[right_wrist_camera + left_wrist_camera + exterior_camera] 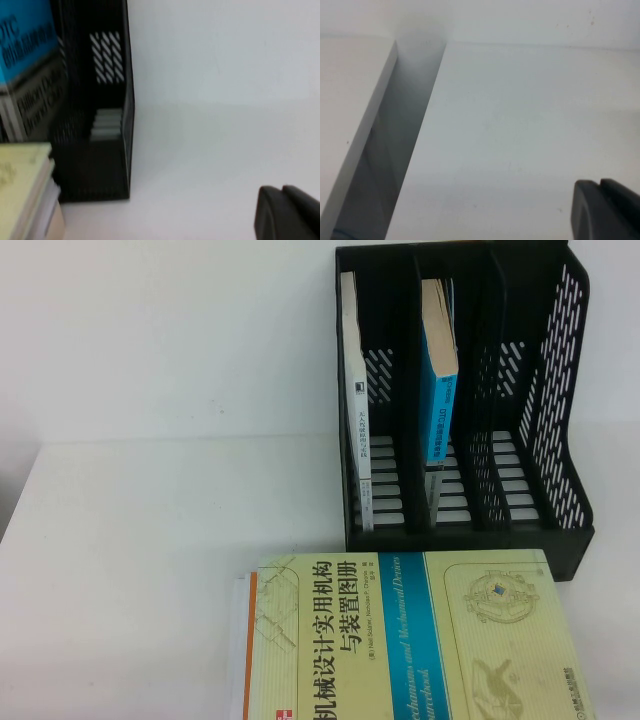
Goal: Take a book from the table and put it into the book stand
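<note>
Eyeing the setup, nothing grabbed yet:
book [400, 635]: flat at the table's [120, 570] near edge, long axis left-right, just before the book stand [560, 440]
left gripper [607, 210]: over bare table, can't tell its opening
right gripper [287, 212]: beside the stand, likely nearer; opening unclear too

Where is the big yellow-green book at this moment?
In the high view the yellow-green book lies flat on the table, at the near edge, just in front of the book stand. Neither gripper touches it.
</note>
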Robot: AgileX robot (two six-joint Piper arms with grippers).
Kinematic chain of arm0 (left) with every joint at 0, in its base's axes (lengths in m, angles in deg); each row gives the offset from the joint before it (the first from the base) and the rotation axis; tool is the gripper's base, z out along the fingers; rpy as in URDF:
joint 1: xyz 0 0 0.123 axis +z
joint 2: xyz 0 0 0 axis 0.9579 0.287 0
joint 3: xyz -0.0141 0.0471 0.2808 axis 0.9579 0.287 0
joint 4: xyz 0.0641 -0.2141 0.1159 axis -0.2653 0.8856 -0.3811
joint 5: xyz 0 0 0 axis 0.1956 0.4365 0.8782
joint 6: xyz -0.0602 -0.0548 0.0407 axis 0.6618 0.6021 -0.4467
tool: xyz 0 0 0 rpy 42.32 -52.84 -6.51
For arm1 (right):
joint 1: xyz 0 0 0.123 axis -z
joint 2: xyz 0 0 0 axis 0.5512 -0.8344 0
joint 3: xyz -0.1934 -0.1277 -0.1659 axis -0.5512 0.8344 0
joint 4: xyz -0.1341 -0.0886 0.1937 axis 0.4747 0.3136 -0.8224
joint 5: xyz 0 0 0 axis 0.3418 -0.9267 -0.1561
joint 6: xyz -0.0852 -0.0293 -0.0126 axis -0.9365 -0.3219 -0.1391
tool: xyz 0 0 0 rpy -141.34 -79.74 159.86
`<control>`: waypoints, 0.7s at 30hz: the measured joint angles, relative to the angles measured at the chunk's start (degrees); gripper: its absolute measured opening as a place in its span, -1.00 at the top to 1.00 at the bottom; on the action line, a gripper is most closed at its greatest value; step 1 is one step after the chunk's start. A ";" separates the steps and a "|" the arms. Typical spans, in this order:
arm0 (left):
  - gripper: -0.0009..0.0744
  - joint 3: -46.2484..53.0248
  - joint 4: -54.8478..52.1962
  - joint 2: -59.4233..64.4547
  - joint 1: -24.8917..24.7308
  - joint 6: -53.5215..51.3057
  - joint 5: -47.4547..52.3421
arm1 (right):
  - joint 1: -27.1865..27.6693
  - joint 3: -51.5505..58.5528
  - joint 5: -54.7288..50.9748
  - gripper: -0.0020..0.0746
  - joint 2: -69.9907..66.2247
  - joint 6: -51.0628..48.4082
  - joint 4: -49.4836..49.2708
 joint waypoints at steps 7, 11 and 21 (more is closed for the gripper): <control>0.99 0.58 0.00 0.00 0.00 0.00 -13.73 | 0.00 0.00 13.02 0.96 0.00 0.00 0.10; 0.99 0.58 0.00 0.00 0.00 0.00 -25.24 | 0.00 0.00 22.83 0.96 0.00 0.00 0.10; 0.99 0.58 0.00 0.00 0.00 0.00 -44.30 | 0.00 0.00 36.77 0.96 0.00 4.32 0.68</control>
